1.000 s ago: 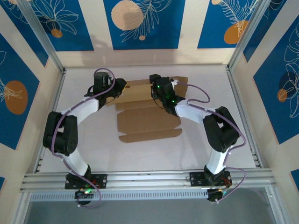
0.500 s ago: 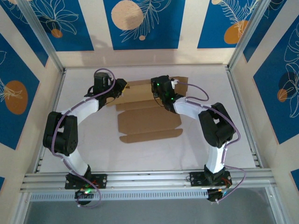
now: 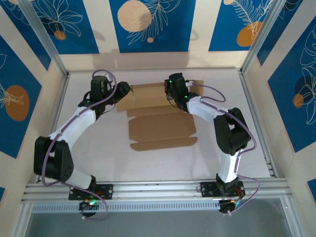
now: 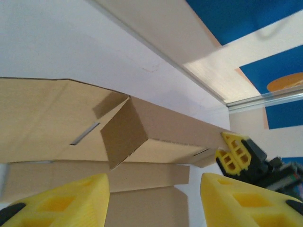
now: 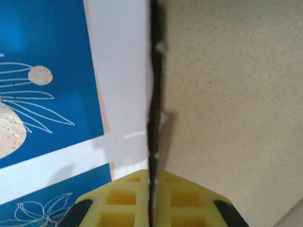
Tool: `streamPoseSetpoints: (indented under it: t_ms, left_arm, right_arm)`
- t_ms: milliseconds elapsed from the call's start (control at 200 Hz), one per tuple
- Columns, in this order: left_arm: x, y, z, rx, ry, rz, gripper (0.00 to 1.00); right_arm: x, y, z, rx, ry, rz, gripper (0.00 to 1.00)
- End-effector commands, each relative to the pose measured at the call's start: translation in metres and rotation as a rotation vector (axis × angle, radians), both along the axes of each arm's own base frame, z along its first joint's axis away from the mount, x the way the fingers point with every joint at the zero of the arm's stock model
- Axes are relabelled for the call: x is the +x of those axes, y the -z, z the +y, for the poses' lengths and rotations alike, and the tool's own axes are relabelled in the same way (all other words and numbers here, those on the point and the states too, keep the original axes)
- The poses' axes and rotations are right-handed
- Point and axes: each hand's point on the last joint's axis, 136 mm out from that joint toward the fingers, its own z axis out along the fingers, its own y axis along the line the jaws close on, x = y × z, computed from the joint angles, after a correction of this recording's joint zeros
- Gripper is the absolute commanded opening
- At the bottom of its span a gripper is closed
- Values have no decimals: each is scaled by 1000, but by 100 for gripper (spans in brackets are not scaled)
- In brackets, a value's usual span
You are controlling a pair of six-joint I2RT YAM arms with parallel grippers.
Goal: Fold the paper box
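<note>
The paper box (image 3: 160, 127) lies as brown cardboard in the middle of the white table, its front panels flat and its back panel raised. My right gripper (image 3: 173, 94) is at the box's back right and is shut on the thin edge of a cardboard panel (image 5: 227, 94). In the right wrist view that edge runs between the yellow fingers (image 5: 123, 203) of this gripper (image 5: 152, 189). My left gripper (image 3: 122, 91) stands open just off the back left corner. Its view shows the raised panel and a side flap (image 4: 123, 135) ahead of the gripper (image 4: 154, 189), with nothing between the pads.
The table (image 3: 98, 153) is bounded by an aluminium rail (image 3: 158, 187) at the front and by patterned blue and cream walls (image 3: 148, 29) close behind the box. Both arms arch over the table's left and right sides.
The left gripper has opened and drawn back to the left, off the box. The right gripper has shut on the back panel's edge. The box has slid slightly to the right.
</note>
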Motion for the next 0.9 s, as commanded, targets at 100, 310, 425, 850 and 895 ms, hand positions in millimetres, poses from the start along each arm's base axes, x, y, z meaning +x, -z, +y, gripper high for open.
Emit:
streamPoseSetpoints:
  t_ms: [100, 310, 425, 850, 895]
  left_arm:
    - [-33, 64, -4, 157, 127, 49, 53]
    - [-36, 94, -24, 220, 184, 65, 56]
    - [-31, 110, -24, 255, 184, 54, 57]
    - [-22, 156, -22, 287, 165, 170, 68]
    - [-22, 157, -21, 296, 163, 172, 68]
  right_arm:
    - [-8, -10, -18, 84, 35, 149, 0]
    - [-13, -11, -26, 156, 38, 218, 0]
    - [-14, -20, -28, 173, 26, 216, 0]
    - [-13, -36, -29, 192, -2, 173, 0]
    - [-13, -37, -27, 196, -8, 165, 0]
